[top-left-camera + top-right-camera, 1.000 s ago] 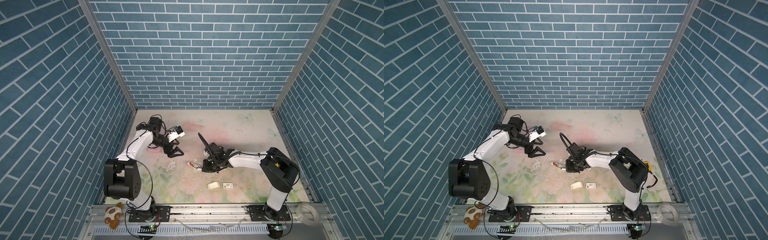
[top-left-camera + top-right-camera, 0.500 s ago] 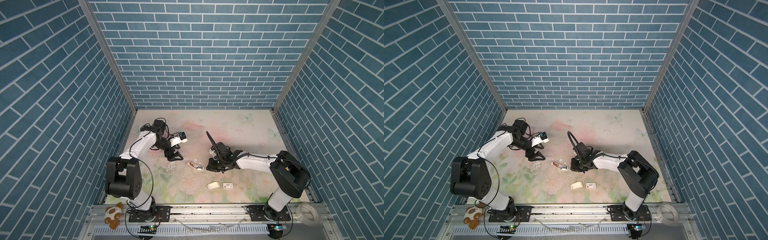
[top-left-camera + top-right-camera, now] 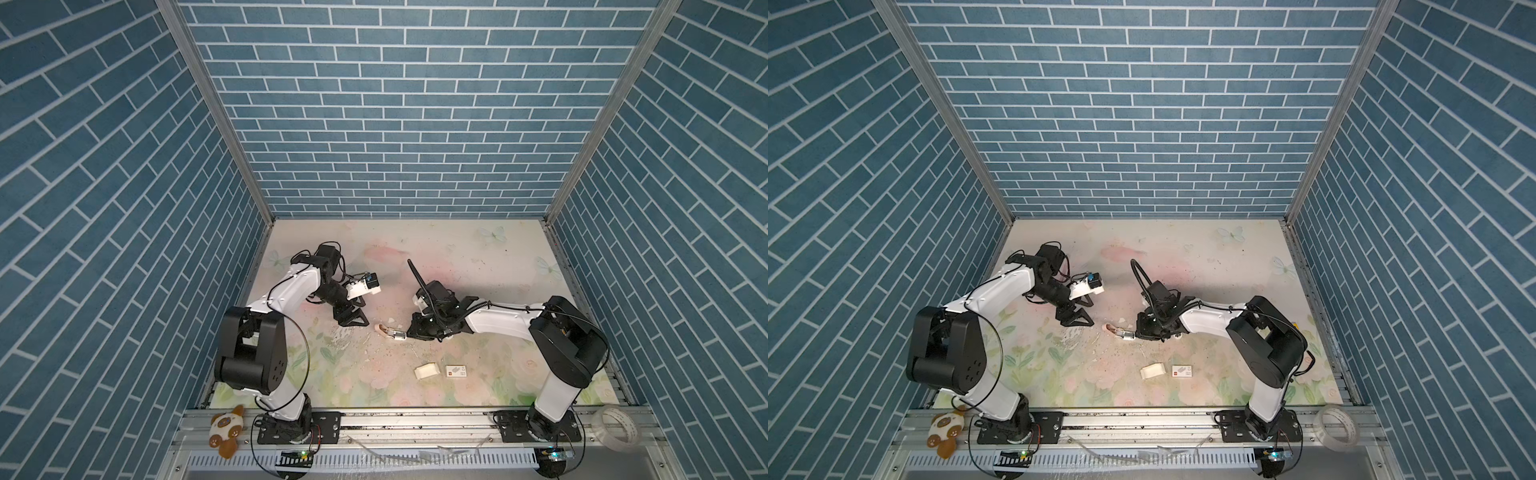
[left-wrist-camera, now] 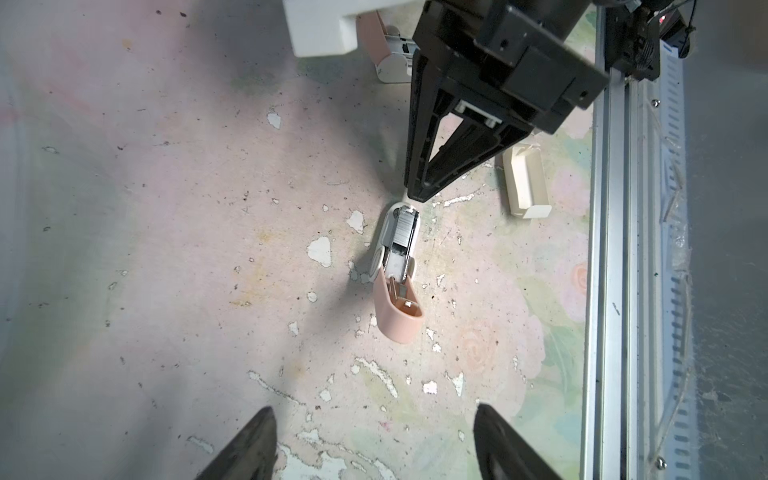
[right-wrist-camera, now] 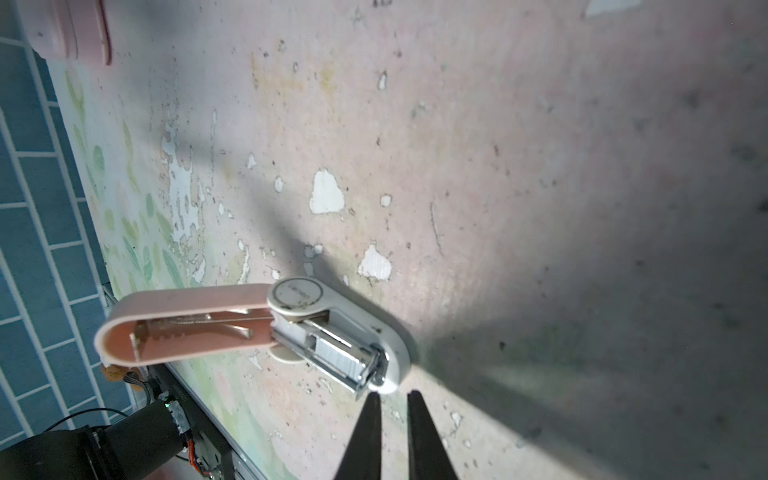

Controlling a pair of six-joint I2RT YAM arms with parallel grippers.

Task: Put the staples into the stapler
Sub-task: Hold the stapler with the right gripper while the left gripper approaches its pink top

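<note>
The stapler point(image 3: 388, 331) point(image 3: 1119, 331) lies open on the floral mat, its pink lid point(image 5: 183, 328) swung back from the white base. A silvery strip of staples point(image 4: 406, 227) point(image 5: 338, 353) sits in its metal channel. My right gripper point(image 5: 392, 395) point(image 3: 411, 332) is shut with nothing between its fingers. Its tips rest just off the stapler's front end. My left gripper point(image 4: 374, 411) point(image 3: 353, 320) hangs open over bare mat to the left, a short way from the pink lid.
A white cardboard tray point(image 3: 427, 370) point(image 4: 525, 183) and a red-marked sleeve point(image 3: 456, 371) lie nearer the front. Another pink and white object point(image 4: 386, 50) lies under the right arm. A plush toy point(image 3: 224, 428) and a tape roll point(image 3: 615, 428) sit by the front rail.
My right gripper has barely moved beside the stapler, which still lies open on the mat. The left gripper has come forward toward the stapler and its jaws have narrowed somewhat.
</note>
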